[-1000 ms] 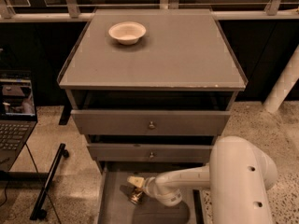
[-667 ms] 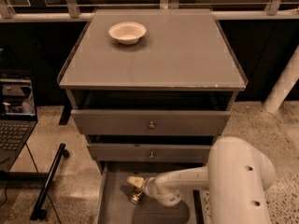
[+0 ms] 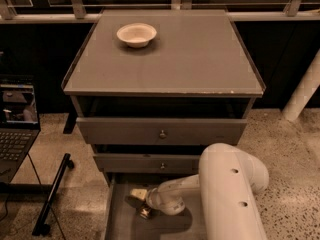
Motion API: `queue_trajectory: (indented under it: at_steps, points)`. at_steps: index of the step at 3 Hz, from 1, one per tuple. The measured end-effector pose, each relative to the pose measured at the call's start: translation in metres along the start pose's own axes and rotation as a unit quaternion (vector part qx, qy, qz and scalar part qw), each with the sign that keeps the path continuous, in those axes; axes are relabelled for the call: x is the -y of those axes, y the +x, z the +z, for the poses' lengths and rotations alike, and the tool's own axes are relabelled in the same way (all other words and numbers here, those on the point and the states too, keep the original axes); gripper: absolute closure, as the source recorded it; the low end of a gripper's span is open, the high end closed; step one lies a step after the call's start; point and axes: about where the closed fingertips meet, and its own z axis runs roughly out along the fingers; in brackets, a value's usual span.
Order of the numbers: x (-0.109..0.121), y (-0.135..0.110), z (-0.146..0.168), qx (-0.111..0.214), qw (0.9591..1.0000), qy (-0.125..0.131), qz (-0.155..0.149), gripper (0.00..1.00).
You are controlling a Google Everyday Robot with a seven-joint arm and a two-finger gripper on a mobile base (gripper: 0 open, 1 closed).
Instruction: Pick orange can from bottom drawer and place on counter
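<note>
The bottom drawer (image 3: 117, 219) is pulled open at the foot of the cabinet. My white arm reaches into it from the right. My gripper (image 3: 136, 201) is low over the drawer floor, at the left of the drawer. A small orange-brown can (image 3: 145, 213) with a shiny rim shows just under and in front of the gripper, touching or nearly touching it and partly hidden by it. The grey counter (image 3: 190, 54) on top of the cabinet holds only a white bowl.
The white bowl (image 3: 136, 34) sits at the back left of the counter. Two upper drawers with knobs (image 3: 162, 133) stand slightly open above the gripper. A laptop (image 3: 17, 119) and a black bar (image 3: 52, 194) are to the left. A white post (image 3: 302, 94) stands at the right.
</note>
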Motion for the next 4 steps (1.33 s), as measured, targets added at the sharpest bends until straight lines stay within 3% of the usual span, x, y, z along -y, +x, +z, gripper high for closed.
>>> queue_trajectory:
  at_steps: [1, 3, 4]
  points:
    - [-0.007, 0.000, 0.012, -0.011, 0.9999, -0.007, 0.002, 0.00]
    - [0.005, -0.001, 0.040, -0.020, 0.9995, 0.021, 0.010, 0.00]
    - [0.004, -0.001, 0.037, -0.020, 0.9995, 0.021, 0.010, 0.00]
